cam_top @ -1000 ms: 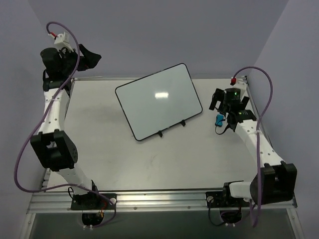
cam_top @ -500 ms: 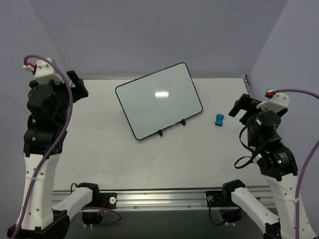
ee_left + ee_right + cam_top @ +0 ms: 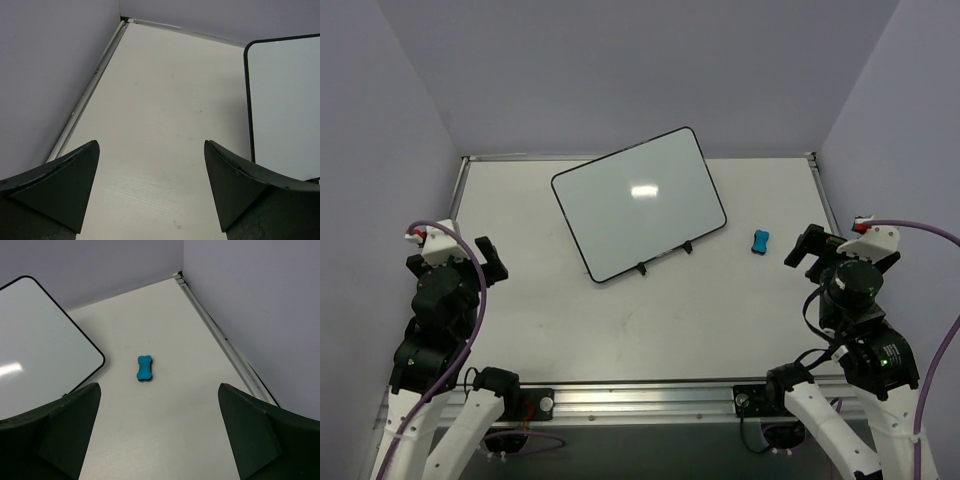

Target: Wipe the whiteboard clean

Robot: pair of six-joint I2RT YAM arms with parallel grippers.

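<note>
Both arms have drawn back toward the near edge of the surface (image 3: 620, 330) since half a second ago, while the whiteboard (image 3: 638, 205) and the small blue eraser (image 3: 760, 240) lie where they did. The left fingers (image 3: 483, 258) are at the near left and the right fingers (image 3: 807, 246) at the near right. Each pair is spread wide with nothing between them. The whiteboard sits at the far middle of the surface, turned at an angle, its two small black feet at its near edge and its white face showing only a glare spot. It is well apart from both pairs of fingers. The left wrist camera catches its black-framed edge ahead and to the right. The right wrist camera shows a rounded corner ahead and to the left, with the eraser flat on the surface just to the right of that corner, not touching the board.
</note>
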